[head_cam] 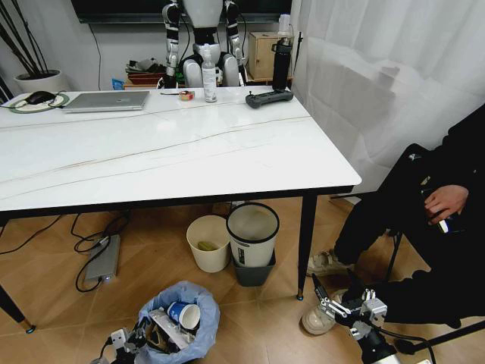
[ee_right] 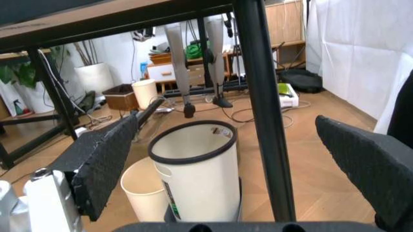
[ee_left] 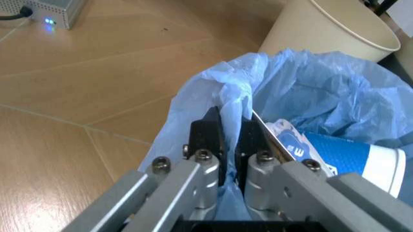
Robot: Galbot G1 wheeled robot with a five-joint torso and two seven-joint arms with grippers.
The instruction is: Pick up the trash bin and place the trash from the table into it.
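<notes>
Head view: the trash bin is seen on the wooden floor in front of the table, well below its near edge, lined with a light-blue bag that bulges over the rim.
Bin contents: a blue-and-white paper cup, brown cardboard and white packets are already held inside, so the trash appears to have been gathered.
Table top: a laptop, a black controller, a bottle and a tape roll are kept at the far edge, away from the bin.
Left gripper: its fingers are pressed together on the bag-covered left rim of the trash bin, one pad outside and one inside, a hold judged suited to carrying or steadying the bin by its wall.
Right gripper: it is held low beside the table's front right leg, well apart from the trash bin, with fingers spread wide and nothing between them; it is judged idle.
Under the table: a cream bucket and a grey-black bin stand side by side, beyond the trash bin.
</notes>
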